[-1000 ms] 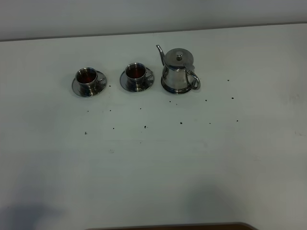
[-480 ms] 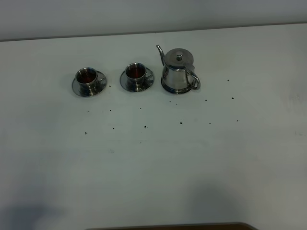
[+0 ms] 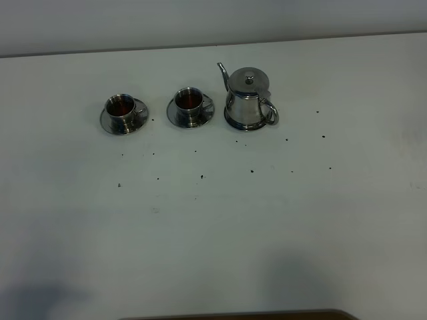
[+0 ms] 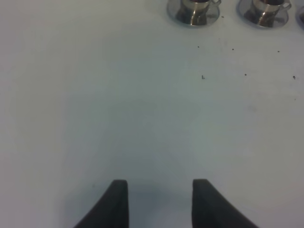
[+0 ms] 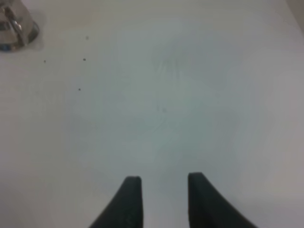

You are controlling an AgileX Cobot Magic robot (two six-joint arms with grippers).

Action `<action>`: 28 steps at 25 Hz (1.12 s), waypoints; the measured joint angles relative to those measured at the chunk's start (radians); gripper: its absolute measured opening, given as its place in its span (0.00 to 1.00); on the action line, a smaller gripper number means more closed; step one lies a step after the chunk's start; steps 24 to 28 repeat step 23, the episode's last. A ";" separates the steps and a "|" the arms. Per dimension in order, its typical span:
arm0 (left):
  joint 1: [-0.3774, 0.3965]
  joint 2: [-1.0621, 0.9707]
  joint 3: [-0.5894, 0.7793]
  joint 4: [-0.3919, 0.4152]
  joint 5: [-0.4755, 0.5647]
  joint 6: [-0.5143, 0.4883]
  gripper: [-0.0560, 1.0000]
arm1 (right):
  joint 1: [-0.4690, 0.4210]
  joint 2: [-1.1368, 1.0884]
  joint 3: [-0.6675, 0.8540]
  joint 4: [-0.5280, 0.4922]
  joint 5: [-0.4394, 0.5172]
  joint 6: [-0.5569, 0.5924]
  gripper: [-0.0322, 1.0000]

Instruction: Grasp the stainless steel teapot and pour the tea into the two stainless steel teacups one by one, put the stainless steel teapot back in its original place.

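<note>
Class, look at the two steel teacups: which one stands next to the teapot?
The right-hand teacup, directly beside the teapot and below its spout. The other teacup stands farther left, with this cup between it and the pot.

Teapot (image 3: 247,100): shiny silver steel. Two teacups (image 3: 121,107) (image 3: 189,100): same silver, dark reddish-brown liquid inside, on silver saucers (image 3: 107,121). Table (image 3: 213,227): plain white, scattered small dark specks (image 3: 201,177). Left gripper (image 4: 160,190) and right gripper (image 5: 164,183): fingers black.

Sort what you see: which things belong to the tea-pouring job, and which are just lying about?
Job:
- teapot on the table
- left teacup, holding dark tea
- right teacup, holding dark tea

Lying about:
- dark specks on the white table
</note>
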 joint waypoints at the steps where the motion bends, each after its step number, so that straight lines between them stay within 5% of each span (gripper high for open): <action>1: 0.000 0.000 0.000 0.000 0.000 0.000 0.41 | 0.000 -0.006 0.000 0.000 0.000 0.000 0.26; 28: 0.000 0.000 0.000 0.000 0.000 0.001 0.41 | 0.000 -0.010 0.000 0.002 0.000 0.000 0.26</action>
